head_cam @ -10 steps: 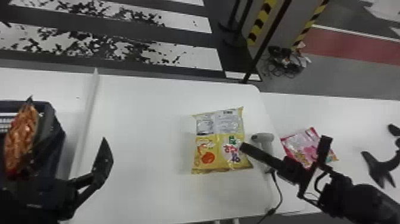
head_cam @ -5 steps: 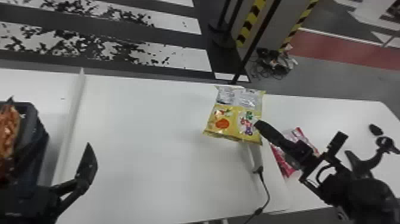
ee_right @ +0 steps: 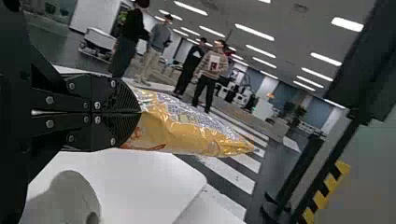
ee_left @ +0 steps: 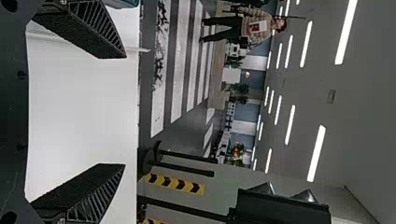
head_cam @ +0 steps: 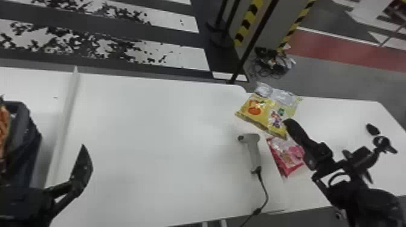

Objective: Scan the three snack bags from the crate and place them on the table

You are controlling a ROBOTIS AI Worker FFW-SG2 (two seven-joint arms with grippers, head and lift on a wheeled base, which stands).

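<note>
Left tool: the left tool (head_cam: 71, 184) stands wide open over the table (head_cam: 151, 135), nothing between its fingers.
Right tool: the right tool (head_cam: 287, 124) is closed on an edge of the yellow snack bag (head_cam: 267, 113).
Scanner: the scanner (head_cam: 254, 149) sits on the table, cord trailing to the near edge.
Pink bag: the pink snack bag (head_cam: 287, 155) lies just right of the scanner.
Crate: the dark crate (head_cam: 22, 129), far left, with an orange snack bag (head_cam: 3, 129) in it.
Yellow bag: tilted, held up beyond the scanner.
</note>
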